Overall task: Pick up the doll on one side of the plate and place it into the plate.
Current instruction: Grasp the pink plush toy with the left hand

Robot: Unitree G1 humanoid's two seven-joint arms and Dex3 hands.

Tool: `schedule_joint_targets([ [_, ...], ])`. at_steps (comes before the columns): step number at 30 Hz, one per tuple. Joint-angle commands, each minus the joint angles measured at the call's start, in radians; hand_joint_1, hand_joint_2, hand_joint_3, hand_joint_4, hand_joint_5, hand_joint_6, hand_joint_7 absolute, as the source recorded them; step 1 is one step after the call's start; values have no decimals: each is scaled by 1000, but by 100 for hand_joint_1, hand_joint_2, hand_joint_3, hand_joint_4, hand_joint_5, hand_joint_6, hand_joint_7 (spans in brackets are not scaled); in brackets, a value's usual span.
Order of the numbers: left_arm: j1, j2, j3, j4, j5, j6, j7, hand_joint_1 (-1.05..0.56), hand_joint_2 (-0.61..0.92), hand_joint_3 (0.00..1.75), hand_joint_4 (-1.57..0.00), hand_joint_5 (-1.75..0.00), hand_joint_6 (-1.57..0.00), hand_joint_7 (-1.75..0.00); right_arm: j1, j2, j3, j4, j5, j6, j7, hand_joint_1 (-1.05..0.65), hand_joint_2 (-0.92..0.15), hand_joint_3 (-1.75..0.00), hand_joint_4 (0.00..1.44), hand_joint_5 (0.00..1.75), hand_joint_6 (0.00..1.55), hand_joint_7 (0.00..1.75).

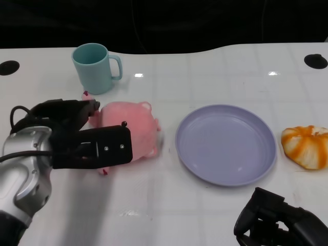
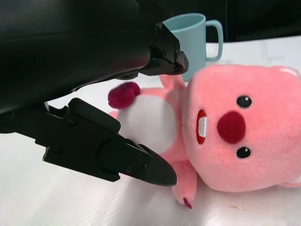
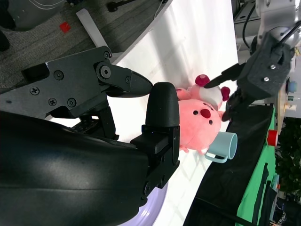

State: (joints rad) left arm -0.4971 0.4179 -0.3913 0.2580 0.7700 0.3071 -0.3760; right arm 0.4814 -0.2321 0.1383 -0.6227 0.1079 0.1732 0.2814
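Doll (image 1: 134,128), left of centre — likely soft, light; left hand (image 1: 82,138) is spread around its body, nothing gripped yet.

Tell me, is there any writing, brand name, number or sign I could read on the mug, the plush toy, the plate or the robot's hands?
None can be read in any view.
The teal ceramic mug: plain, no print.
The pink plush doll: only a stitched face, no label showing.
The round lavender plate: plain.
The black left hand and black right hand: only screws, no markings.
The orange-and-white bread roll: no tag visible.
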Motion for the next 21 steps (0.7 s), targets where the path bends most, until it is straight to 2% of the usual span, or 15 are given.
schedule_joint_targets([
  [1,-42,-11,-18,83,3,-8,21,-63,86,0,-3,-22,-21,-1,7,-6,-4,-20,1,0,-2,-24,-86,-67,64,175,41,168],
  [9,-107,-69,-52,301,-19,-35,47,-60,85,0,-8,-18,-23,-1,15,-7,-2,-35,0,10,-4,-23,-87,-66,63,175,41,168],
  [16,-167,-116,-97,541,-19,-101,152,-62,87,0,-3,-12,-21,0,20,-10,-6,-41,8,10,2,-23,-87,-65,64,175,42,168],
  [19,-186,-140,-98,625,-29,-117,203,-55,86,0,-6,-12,-21,0,23,-12,-7,-47,9,16,2,-23,-87,-65,64,175,42,167],
  [21,-197,-159,-91,690,-42,-128,247,-41,84,0,-14,-14,-27,-2,25,-13,-7,-51,9,18,3,-24,-88,-65,64,175,42,167],
])
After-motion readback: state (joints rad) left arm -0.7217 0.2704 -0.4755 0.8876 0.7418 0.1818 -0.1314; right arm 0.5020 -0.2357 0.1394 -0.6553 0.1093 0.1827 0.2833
